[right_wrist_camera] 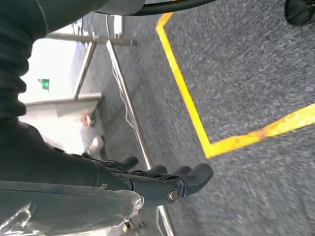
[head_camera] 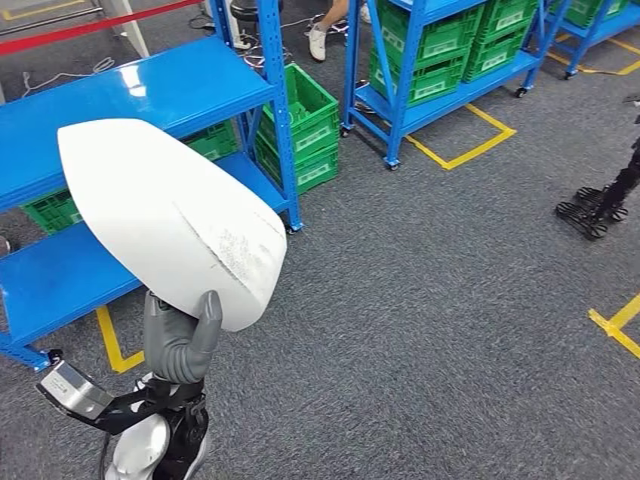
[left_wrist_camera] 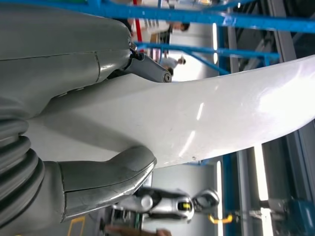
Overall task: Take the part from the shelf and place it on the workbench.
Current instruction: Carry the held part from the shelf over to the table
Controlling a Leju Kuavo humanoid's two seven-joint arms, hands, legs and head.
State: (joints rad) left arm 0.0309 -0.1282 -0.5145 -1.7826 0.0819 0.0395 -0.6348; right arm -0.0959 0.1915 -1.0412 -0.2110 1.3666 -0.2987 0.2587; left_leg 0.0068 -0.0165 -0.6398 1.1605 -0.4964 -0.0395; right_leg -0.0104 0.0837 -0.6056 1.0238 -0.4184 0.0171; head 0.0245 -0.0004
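— What is the left hand [head_camera: 179, 340] doing?

— It grips the part [head_camera: 170, 220], a big white curved shell, from below. In the left wrist view the thick grey thumb [left_wrist_camera: 111, 177] presses one side of the white shell [left_wrist_camera: 208, 118] and a darker finger [left_wrist_camera: 148, 69] lies along the other side, so the part is clamped between them. The part rises above the hand, tilted, with its rounded end up and away from the wrist.

— Is the part on the shelf?

— No, it is off the shelf, up in the hand. The blue shelf [head_camera: 143, 90] stands just behind the hand and the part; its two boards show beyond the white shell.

— Any crates?

— Green crates. Behind the held part, under the top board of that shelf, I count two: one [head_camera: 53, 210] to the left of the hand and one [head_camera: 215, 140] peeking out beside the part. Two more [head_camera: 302, 125] are stacked on the floor just to the right of that shelf. What is in them I cannot tell. A second blue rack [head_camera: 445, 70] well beyond the hand holds more green crates [head_camera: 430, 55], stacked; I cannot count them surely.

— And the right hand [right_wrist_camera: 163, 182]?

— It hangs over grey carpet [right_wrist_camera: 252, 83] crossed by yellow tape lines [right_wrist_camera: 193, 118]. Its dark fingers [right_wrist_camera: 197, 174] lie nearly straight, side by side, holding nothing.
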